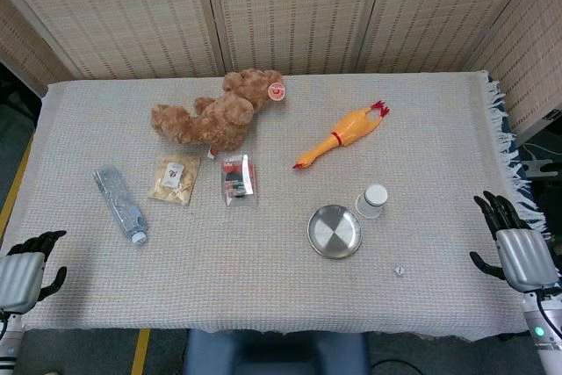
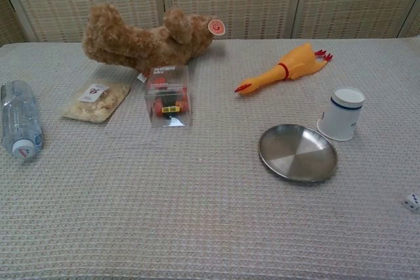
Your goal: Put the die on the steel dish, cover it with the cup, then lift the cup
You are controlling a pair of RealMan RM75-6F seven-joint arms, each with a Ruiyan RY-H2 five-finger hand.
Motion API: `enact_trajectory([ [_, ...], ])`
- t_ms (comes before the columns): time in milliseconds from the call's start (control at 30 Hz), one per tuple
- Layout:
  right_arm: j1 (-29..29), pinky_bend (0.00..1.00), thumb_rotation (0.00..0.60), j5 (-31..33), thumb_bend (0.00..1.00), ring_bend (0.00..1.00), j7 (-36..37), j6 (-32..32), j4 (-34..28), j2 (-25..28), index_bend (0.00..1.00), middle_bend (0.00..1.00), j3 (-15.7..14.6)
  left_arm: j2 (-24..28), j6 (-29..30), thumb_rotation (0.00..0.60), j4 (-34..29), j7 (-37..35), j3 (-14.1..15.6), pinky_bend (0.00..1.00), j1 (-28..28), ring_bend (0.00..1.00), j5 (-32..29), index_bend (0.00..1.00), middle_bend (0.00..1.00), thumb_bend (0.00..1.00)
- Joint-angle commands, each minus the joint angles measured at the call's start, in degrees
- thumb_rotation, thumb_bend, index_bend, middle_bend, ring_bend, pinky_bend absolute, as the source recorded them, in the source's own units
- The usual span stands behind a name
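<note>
On the table: one steel dish (image 1: 334, 231), one white cup (image 1: 372, 200), one small die (image 1: 399, 270). One brown teddy bear (image 1: 218, 111). One yellow rubber chicken (image 1: 342, 133). One plastic water bottle (image 1: 119, 204), lying down. Two snack packets: one pale (image 1: 175, 180), one clear with red contents (image 1: 237, 177). Two robot hands, the left hand (image 1: 25, 270) and the right hand (image 1: 515, 241).

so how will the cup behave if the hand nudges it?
The cup stands mouth-down, flat on its rim, on the woven cloth, but it may tip. It looks like paper: probably light and easily crushed. Knocked over, it would likely roll toward the steel dish.
</note>
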Motion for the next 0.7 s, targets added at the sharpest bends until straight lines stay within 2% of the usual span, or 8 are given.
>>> enact_trajectory([
  [33,0.03,0.34,0.600,-0.22,0.13,0.00,-0.25,-0.05,0.15,-0.05,0.00,0.00,-0.18,0.13,0.34,0.600,-0.12,0.12,-0.01,0.32,0.10,0.24,0.11,0.21,0.22,0.38],
  [367,0.90,0.34,0.600,-3.77,0.13,0.00,1.49,-1.47,0.84,0.79,0.00,0.01,-1.91,-0.38,0.51,0.600,0.24,0.46,0.42,0.32,-0.19,0.24,1.43,0.21,0.23,0.38],
  [467,1.25,0.39,0.600,-5.55,0.13,0.09,1.99,-0.90,2.29,0.05,0.00,0.21,-2.12,-0.46,-0.22,0.600,0.50,0.21,0.60,0.32,-0.39,0.24,1.25,0.21,0.23,0.38],
  [500,1.32,0.46,0.600,-6.33,0.13,0.20,2.04,-0.37,3.07,-0.58,0.03,0.33,-2.14,-0.41,-0.46,0.600,0.45,0.13,0.64,0.32,-0.42,0.24,1.06,0.21,0.23,0.38],
  [600,1.62,0.62,0.600,-8.19,0.13,0.43,2.82,0.59,5.53,-2.52,0.17,0.55,-2.32,-0.17,-0.55,0.600,0.06,0.56,0.71,0.32,-0.42,0.24,0.85,0.21,0.23,0.38],
  [700,2.50,0.73,0.600,-9.97,0.13,0.56,3.51,0.07,7.96,-3.98,0.27,0.68,-2.88,0.05,-0.38,0.600,-0.34,0.90,0.88,0.32,-0.30,0.24,0.91,0.21,0.23,0.38],
])
